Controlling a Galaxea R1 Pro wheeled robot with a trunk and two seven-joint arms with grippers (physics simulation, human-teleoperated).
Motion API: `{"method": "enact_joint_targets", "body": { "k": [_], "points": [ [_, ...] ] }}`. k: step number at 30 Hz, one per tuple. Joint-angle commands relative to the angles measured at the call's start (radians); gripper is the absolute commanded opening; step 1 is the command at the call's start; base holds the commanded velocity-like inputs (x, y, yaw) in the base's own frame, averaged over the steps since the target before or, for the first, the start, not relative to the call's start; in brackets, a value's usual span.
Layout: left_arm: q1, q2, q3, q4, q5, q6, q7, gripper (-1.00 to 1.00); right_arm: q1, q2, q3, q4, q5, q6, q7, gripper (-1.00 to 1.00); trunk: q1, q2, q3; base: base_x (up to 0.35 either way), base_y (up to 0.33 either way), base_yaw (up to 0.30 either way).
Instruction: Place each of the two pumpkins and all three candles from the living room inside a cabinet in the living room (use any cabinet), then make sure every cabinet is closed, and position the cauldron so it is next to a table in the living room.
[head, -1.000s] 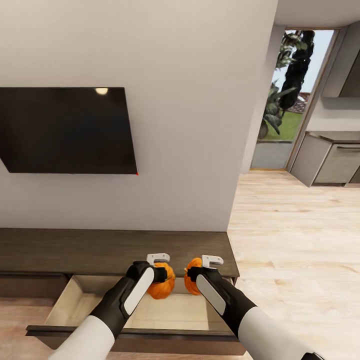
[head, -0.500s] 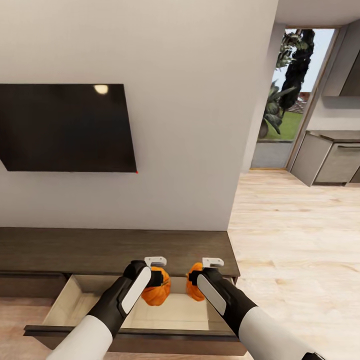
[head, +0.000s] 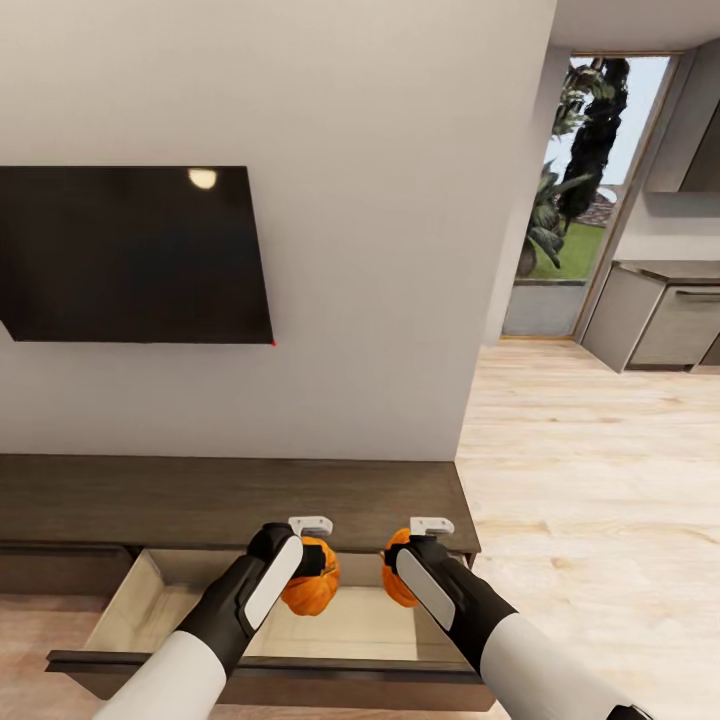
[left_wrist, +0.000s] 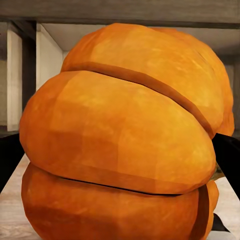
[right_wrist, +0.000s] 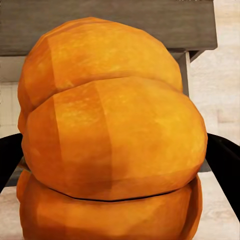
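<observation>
Two orange ribbed pumpkins hang over the open drawer of the dark brown cabinet (head: 230, 500). My left gripper (head: 308, 562) is shut on the left pumpkin (head: 312, 590), which fills the left wrist view as an orange bulk (left_wrist: 120, 145). My right gripper (head: 408, 560) is shut on the right pumpkin (head: 397, 583), seen up close in the right wrist view (right_wrist: 110, 145). Both are held just above the drawer's pale beige inside (head: 330, 625), near its right half. Candles, cauldron and table are out of view.
A black TV (head: 130, 255) hangs on the white wall above the cabinet. The drawer front (head: 260, 672) juts toward me. To the right, pale wood floor (head: 590, 480) runs to a glass door (head: 585, 190) and grey kitchen cabinets (head: 660, 320).
Both grippers have lowered the pumpkins further into the open drawer. The left pumpkin dropped and shifted slightly left; the right one moved a little right.
</observation>
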Motion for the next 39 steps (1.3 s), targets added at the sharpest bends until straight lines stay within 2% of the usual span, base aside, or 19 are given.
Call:
{"method": "enact_joint_targets", "body": {
  "k": [1, 3, 8, 14, 39],
  "points": [
    [-0.001, 0.0, -0.002, -0.001, 0.01, 0.001, 0.011, -1.0, -0.001, -0.001, 0.004, -0.001, -0.006, 0.003, -0.01, -1.0, 0.0, -0.001, -0.001, -0.019, 0.0, 0.0],
    [-0.001, -0.001, -0.002, -0.001, 0.009, 0.001, 0.011, -1.0, -0.001, -0.001, 0.004, -0.001, -0.005, 0.003, -0.009, -1.0, 0.0, -0.001, -0.001, -0.145, 0.0, 0.0],
    [-0.027, 0.027, -0.003, 0.027, 0.001, -0.027, 0.008, -1.0, -0.003, 0.004, 0.014, -0.007, 0.012, -0.03, -0.001, -1.0, 0.019, -0.036, -0.017, 0.0, 0.0, 0.0],
    [-0.016, 0.028, 0.002, 0.025, 0.003, -0.054, 0.008, -1.0, -0.004, 0.004, 0.013, -0.006, 0.015, -0.055, -0.001, -1.0, 0.042, -0.078, -0.036, 0.0, 0.0, 0.0],
    [-0.016, 0.028, 0.003, 0.027, 0.01, -0.053, 0.008, -1.0, -0.004, 0.004, 0.013, -0.004, 0.014, -0.048, -0.001, -1.0, 0.131, -0.239, -0.108, 0.0, 0.0, 0.0]
  ]
}}
